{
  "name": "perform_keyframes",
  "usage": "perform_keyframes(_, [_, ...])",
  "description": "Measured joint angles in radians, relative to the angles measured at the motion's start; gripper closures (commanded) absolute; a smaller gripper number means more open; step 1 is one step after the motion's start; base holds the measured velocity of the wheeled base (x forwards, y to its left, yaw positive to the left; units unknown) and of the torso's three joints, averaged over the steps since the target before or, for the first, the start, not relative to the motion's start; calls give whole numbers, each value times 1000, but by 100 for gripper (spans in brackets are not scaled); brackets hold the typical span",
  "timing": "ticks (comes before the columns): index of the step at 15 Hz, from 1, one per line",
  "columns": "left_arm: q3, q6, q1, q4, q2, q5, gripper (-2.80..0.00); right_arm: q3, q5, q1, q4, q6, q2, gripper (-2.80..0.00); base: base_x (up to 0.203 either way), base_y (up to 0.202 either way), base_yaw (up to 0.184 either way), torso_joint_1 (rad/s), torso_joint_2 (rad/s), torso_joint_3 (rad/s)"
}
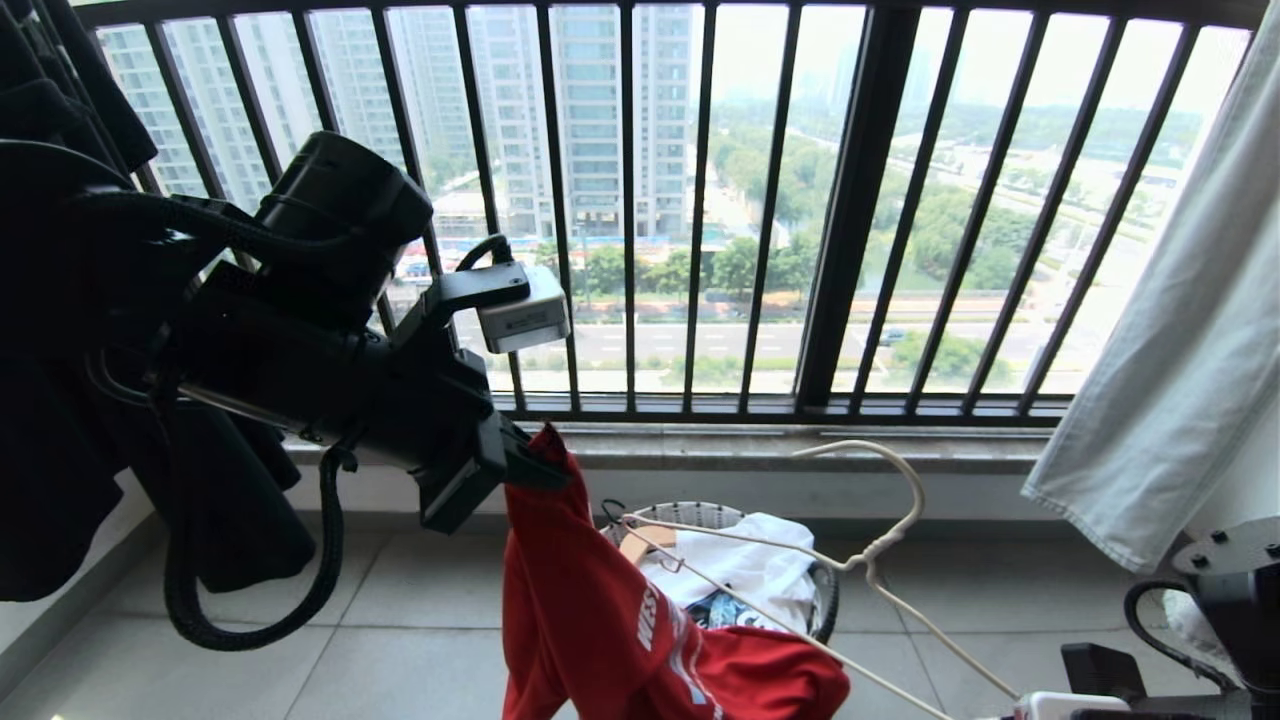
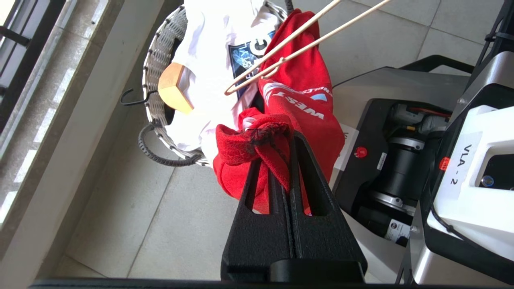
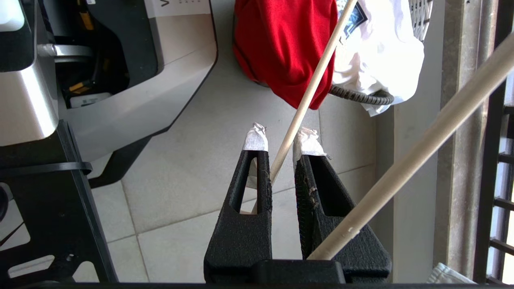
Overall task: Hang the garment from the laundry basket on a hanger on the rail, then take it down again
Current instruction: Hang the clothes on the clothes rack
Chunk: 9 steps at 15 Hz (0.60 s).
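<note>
1. Pale floor tiles run up to a stone sill under a dark barred balcony railing, with tower blocks and trees beyond
2. Near centre, the red garment hangs in the air, its top corner bunched at the left gripper, its lower folds drooping in front of the laundry basket; white "WEST" lettering shows on it
3. Left gripper, at centre left, has its jaws pressed together on that bunched red cloth
4. White wire hanger lies slanted just right of the garment and above the basket, hook pointing up toward the sill; one thin bar runs between the fingers of the right gripper, whose jaws are narrowed about it near the lower right edge
5. Laundry basket stands on the floor by the far wall, holding a white printed shirt and a wooden hanger end
6. Pale trousers hang at far right, dark clothing at far left
</note>
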Motion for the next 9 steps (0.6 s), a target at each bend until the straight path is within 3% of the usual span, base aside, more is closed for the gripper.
perform_keyframes(3, [-55,-39,0,0,33,4,0,16,0,8,60,-16,-38,0,0,0,0,0,0,0])
perform_keyframes(5, [-129,-69,0,1,76,8,0,18,-2,57,121,-18,-85,0,0,0,0,0,0,0])
perform_keyframes(9, [-259,-142,-7,2,162,10,0,-5,2,108,124,-12,-118,0,0,0,0,0,0,0])
